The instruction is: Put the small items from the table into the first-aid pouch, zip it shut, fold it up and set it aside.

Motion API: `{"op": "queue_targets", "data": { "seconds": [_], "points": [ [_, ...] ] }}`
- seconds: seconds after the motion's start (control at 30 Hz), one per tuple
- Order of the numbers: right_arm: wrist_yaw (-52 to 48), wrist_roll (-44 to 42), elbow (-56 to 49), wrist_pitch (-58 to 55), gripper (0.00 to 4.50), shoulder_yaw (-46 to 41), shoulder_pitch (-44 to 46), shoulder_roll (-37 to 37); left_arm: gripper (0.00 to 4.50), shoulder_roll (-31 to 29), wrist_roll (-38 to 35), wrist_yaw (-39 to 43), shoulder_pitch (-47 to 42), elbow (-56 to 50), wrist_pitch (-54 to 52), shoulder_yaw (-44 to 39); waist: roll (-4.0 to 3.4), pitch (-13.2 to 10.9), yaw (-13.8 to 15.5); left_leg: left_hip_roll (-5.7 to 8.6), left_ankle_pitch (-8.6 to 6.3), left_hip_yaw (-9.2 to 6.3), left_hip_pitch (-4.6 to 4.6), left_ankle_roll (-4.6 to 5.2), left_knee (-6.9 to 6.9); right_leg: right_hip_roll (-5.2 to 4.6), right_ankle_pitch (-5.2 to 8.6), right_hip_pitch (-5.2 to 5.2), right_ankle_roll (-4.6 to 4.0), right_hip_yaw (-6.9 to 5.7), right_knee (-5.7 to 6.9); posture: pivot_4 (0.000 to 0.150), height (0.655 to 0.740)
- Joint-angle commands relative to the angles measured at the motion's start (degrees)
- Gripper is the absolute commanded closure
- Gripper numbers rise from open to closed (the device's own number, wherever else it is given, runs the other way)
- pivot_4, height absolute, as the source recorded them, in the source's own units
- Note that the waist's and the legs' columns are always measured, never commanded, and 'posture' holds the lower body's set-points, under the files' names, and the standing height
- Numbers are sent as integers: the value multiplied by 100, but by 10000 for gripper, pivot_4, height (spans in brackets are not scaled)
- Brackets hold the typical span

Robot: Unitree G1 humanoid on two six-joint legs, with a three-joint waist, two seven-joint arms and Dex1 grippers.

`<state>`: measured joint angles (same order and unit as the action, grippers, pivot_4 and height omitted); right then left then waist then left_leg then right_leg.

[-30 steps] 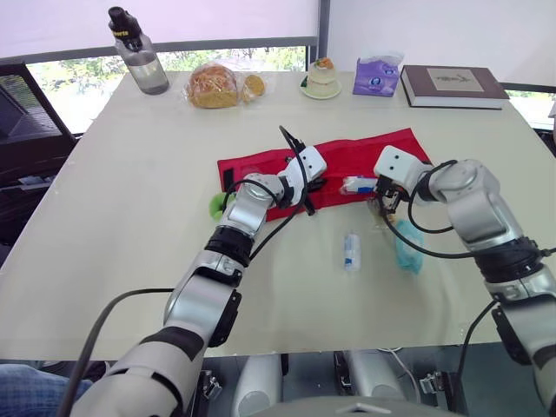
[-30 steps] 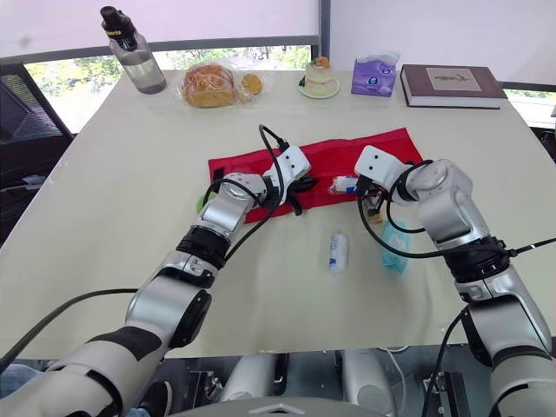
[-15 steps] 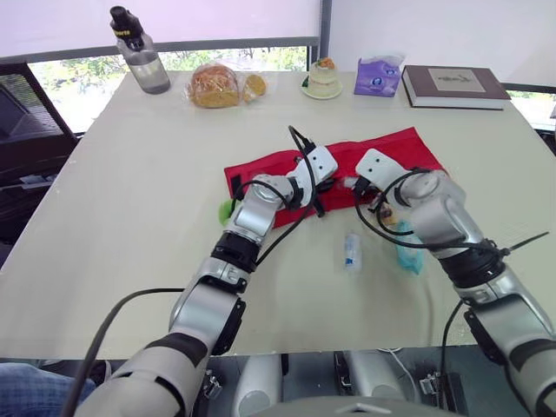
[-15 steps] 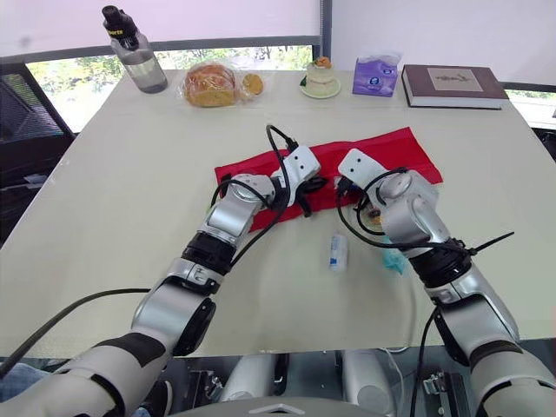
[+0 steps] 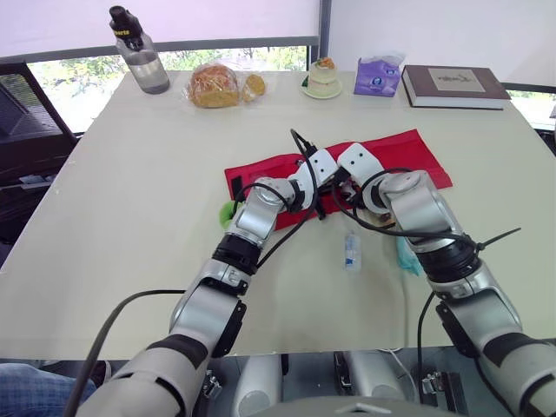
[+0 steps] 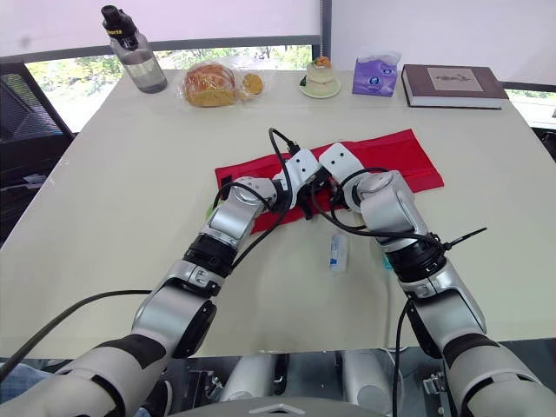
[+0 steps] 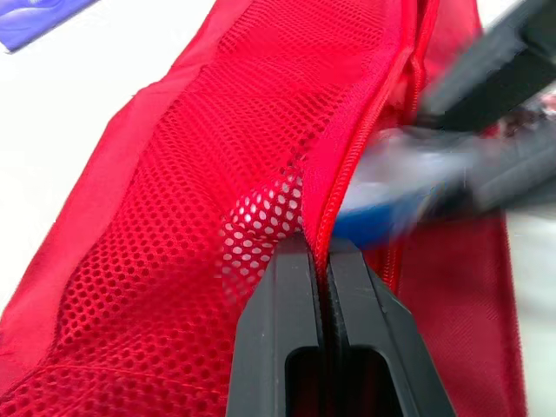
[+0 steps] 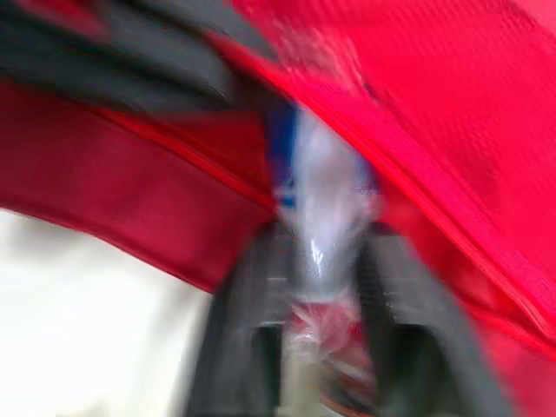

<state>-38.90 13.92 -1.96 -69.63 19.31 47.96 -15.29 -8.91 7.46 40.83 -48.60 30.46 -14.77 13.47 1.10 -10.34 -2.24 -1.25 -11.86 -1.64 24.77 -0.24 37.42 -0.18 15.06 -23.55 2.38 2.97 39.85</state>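
Observation:
The red first-aid pouch point(image 5: 408, 156) lies unfolded across the middle of the table. My left gripper point(image 7: 320, 252) is shut on the zipper edge of its mesh flap point(image 7: 217, 156) and holds the opening up. My right gripper point(image 8: 317, 252) is opening slightly around a small white and blue packet point(image 8: 326, 182), which is at the pouch's opening, right beside the left gripper point(image 5: 325, 191). A small white tube point(image 5: 351, 250) and a teal item point(image 5: 408, 256) lie on the table in front of the pouch. A green item point(image 5: 228, 211) peeks out beside my left forearm.
Along the far edge stand a water bottle point(image 5: 139, 50), a bag of bread point(image 5: 217, 84), a small cake on a plate point(image 5: 322, 78), a purple tissue pack point(image 5: 378, 76) and a book point(image 5: 453, 85). Black cables hang around both wrists.
My right gripper has carried the packet leftward from the pouch's front edge to the opening beside the left gripper. The left gripper has kept its hold on the zipper edge.

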Motion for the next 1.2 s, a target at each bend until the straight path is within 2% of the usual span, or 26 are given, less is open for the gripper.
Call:
{"op": "queue_targets", "data": {
  "seconds": [0.03,0.07,0.37,0.5,0.53,0.6,0.73,0.77,1.2],
  "points": [
    [-110,-340,-487,98,13953,-87,71,-197,45000,68,-157,5,-104,-20,34,-49,0,0,8,0,0,0,0,0,0,0,0,0,0,0,0,1500,7400],
    [-142,-439,-557,52,10600,-151,58,-264,45000,55,-177,6,-115,-1,25,-71,0,0,5,1,0,0,1,0,0,-1,0,0,0,0,0,1500,7400],
    [-488,-1363,-1183,-91,10600,-761,-156,-1139,45000,-55,-397,75,-214,184,-15,-254,0,0,2,0,0,-1,1,0,0,0,0,0,1,-1,-1,1500,7400],
    [-511,-1627,-1227,204,10600,-948,-415,-1539,45000,-78,-454,95,-245,225,-23,-270,0,0,-9,0,0,0,0,0,-1,0,1,0,1,0,-2,1500,7400],
    [-502,-1633,-1189,434,15584,-948,-537,-1650,45000,-82,-462,109,-252,239,-17,-269,0,0,-9,0,0,2,0,0,-1,0,1,0,1,2,-2,1500,7400],
    [-435,-1607,-1102,798,22524,-841,-749,-1773,45000,-88,-477,125,-267,270,-10,-269,0,0,-7,0,0,2,0,0,-1,1,1,0,1,1,-2,1500,7400],
    [-237,-1621,-950,1015,43289,-651,-858,-1624,45000,-107,-506,150,-281,316,13,-251,0,0,-29,-1,0,8,-3,0,-2,3,1,0,2,7,-1,1500,7400],
    [-189,-1603,-874,1082,44480,-596,-865,-1583,45000,-108,-506,159,-281,323,19,-248,0,0,-26,-3,0,7,-4,0,-2,6,1,0,2,7,-1,1500,7400],
    [129,-1548,187,1833,44480,-269,-578,-943,45000,-141,-495,211,-189,182,-28,-217,0,0,-15,-2,0,7,-3,0,-2,4,1,0,1,6,-3,1500,7400]
  ]
}}
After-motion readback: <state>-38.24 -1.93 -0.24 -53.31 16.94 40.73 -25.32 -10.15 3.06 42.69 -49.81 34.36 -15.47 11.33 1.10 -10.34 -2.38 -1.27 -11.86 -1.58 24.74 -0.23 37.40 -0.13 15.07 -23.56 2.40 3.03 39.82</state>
